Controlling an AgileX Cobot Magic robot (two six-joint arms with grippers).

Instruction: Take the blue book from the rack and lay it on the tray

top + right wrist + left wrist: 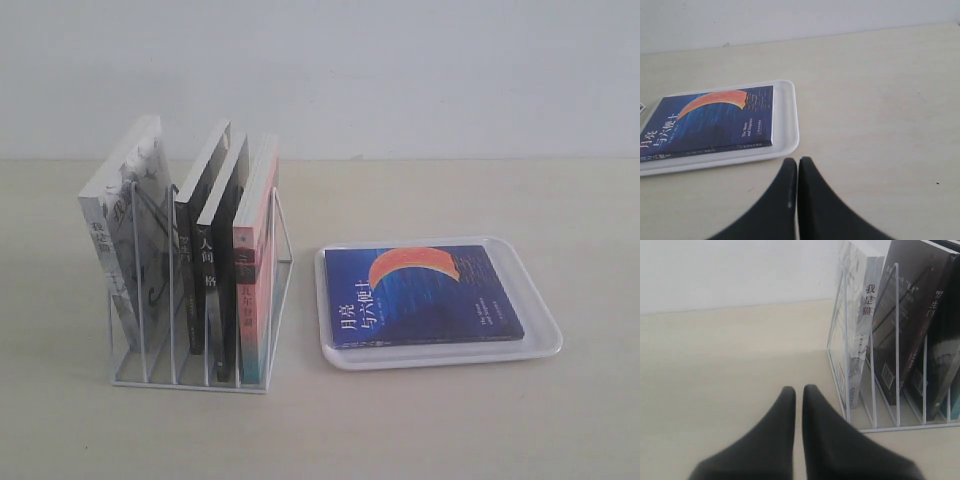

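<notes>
The blue book (425,295) with its orange crescent lies flat, cover up, inside the white tray (545,345) on the right of the table; the right wrist view shows the same blue book (710,122) in the tray (787,125). The white wire rack (190,380) stands on the left and holds several upright books. Neither arm appears in the exterior view. My left gripper (799,390) is shut and empty over bare table beside the rack (897,427). My right gripper (797,162) is shut and empty, apart from the tray's corner.
The rack holds a grey-white book (125,215), two black-spined books (205,270) and a pink-and-teal book (255,290). A pale wall runs behind the beige table (450,420).
</notes>
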